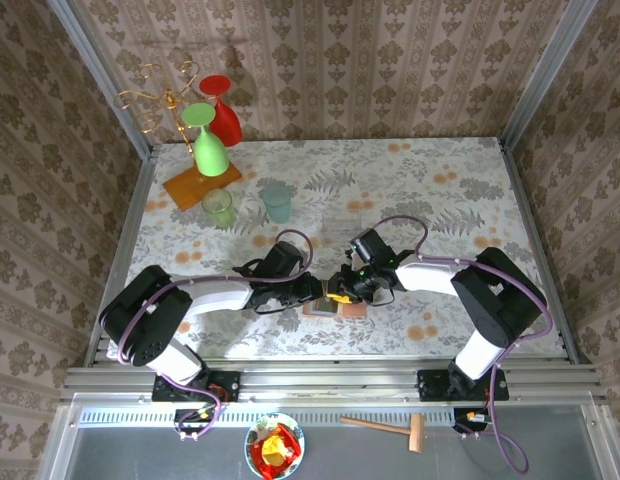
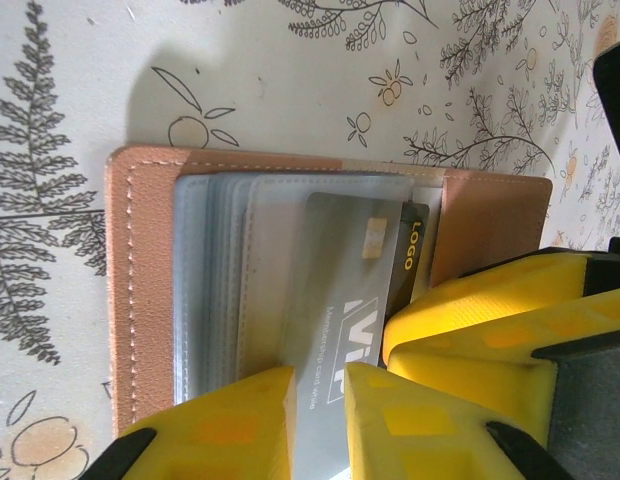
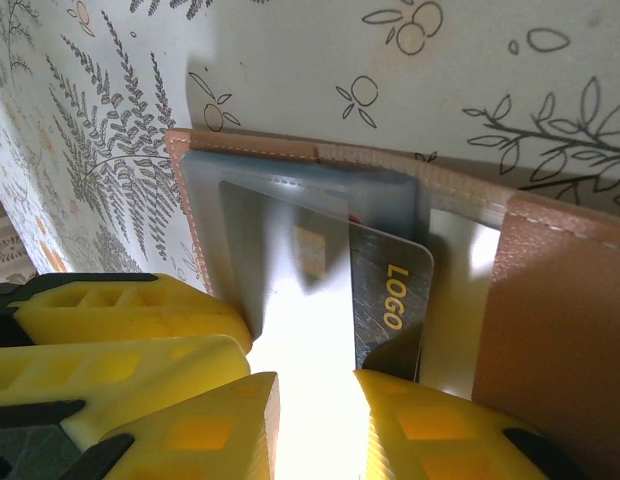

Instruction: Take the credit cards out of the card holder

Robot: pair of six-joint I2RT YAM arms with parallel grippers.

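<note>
Salmon-tan card holder (image 2: 140, 300): lies open and flat on the bench (image 1: 470, 200), near its front edge, between both grippers.
Contents: a fan of clear sleeves (image 2: 215, 280); one dark credit card (image 3: 390, 300) with gold "LOGO" print, partly out of its sleeve.
Left side: left gripper (image 2: 318, 425) has its fingers narrowly parted over a sleeve; cannot tell if it grips.
Right side: right gripper (image 3: 315, 430) likewise over card and sleeve, just beside its partner.
Room: bare bench to the right and far side; stemmed glasses (image 1: 212, 150) well apart, far-left corner.
</note>
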